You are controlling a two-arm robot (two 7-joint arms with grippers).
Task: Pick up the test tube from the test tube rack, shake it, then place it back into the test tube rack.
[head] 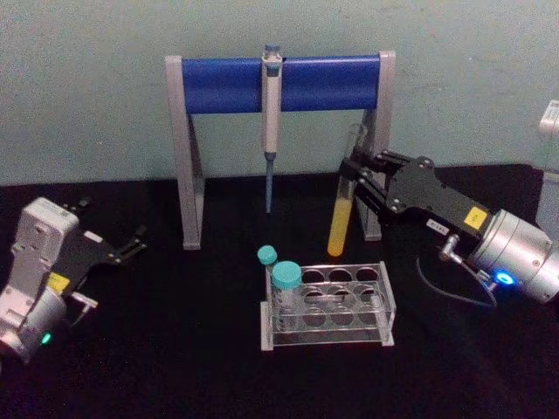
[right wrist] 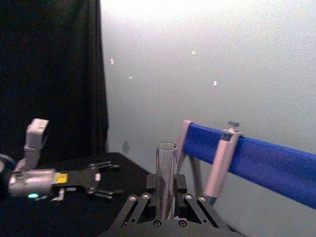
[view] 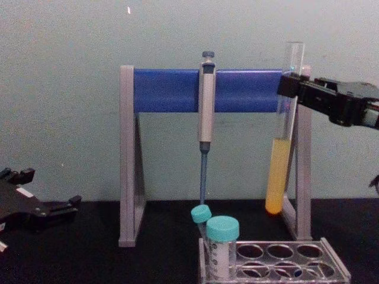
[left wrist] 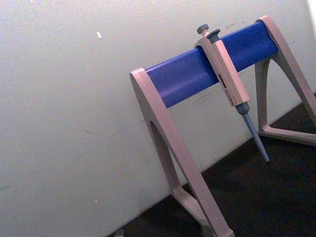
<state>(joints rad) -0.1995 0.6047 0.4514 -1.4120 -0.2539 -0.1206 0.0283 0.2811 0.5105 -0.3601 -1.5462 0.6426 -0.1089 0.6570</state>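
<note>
- Right gripper reaches in from the right, closed on the test tube high on the glass, just under its open mouth; chest view shows the same grip.
- Test tube is out of the test tube rack, hanging in the air above and behind the rack's right end, in front of the right leg of the pipette stand.
- Tube stands nearly upright with a slight lean; yellow-orange liquid fills the lower part, and the round bottom is clear of the rack top.
- Rack sits on the black worktop. A wide teal-capped tube and a thin teal-capped tube stand at its left end; the other holes in view are vacant.
- A pipette hangs from the stand's blue bar.
- Left gripper rests low at the left of the worktop, well apart from the rack, fingers spread and holding nothing.
</note>
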